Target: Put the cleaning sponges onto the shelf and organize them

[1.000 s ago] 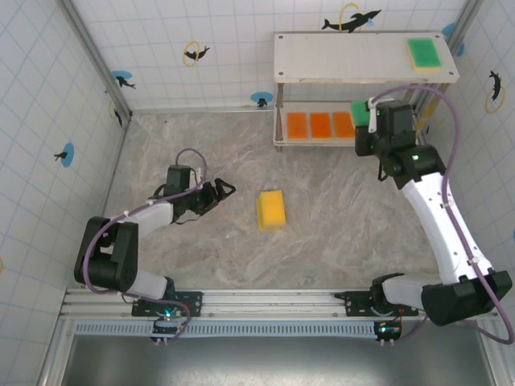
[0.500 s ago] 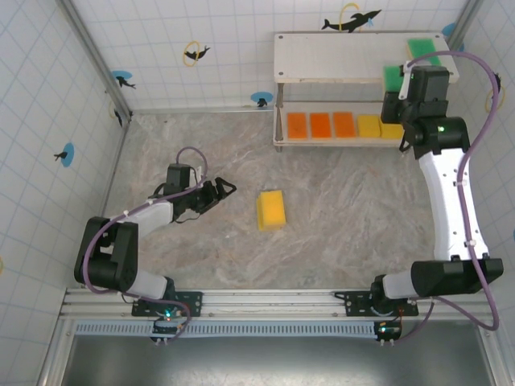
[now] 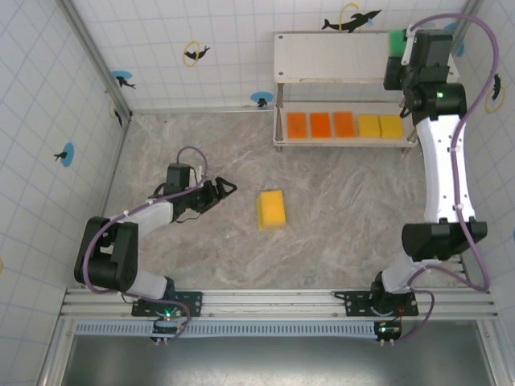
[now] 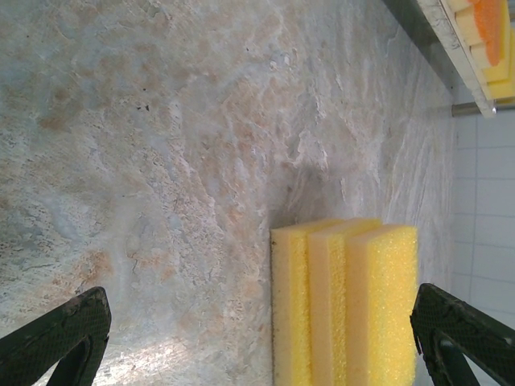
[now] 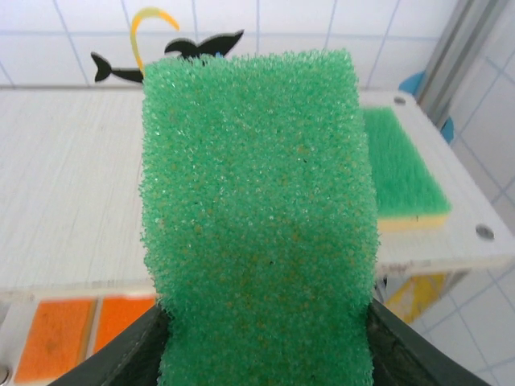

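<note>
My right gripper [image 5: 261, 342] is shut on a green sponge [image 5: 257, 209] and holds it above the right part of the shelf's top board [image 3: 322, 56]. A second green-faced sponge [image 5: 400, 173] lies flat on that board, just right of the held one. On the lower tier stand three orange sponges [image 3: 320, 125] and two yellow ones [image 3: 380, 126]. Yellow sponges [image 3: 271, 210] sit stacked one on another on the table's middle. My left gripper [image 3: 224, 191] is open and low, a little left of them. In the left wrist view they [image 4: 346, 310] lie between its fingers [image 4: 60, 338].
The shelf [image 3: 362, 80] stands against the tiled back wall, with the right wall close to its right end. My right arm [image 3: 438, 153] stretches up along the right side. The marble tabletop [image 3: 201, 137] has free room left of the shelf.
My right arm has risen and swung back and right, carrying the green sponge from the lower tier's front up over the top board. The left arm has not moved.
</note>
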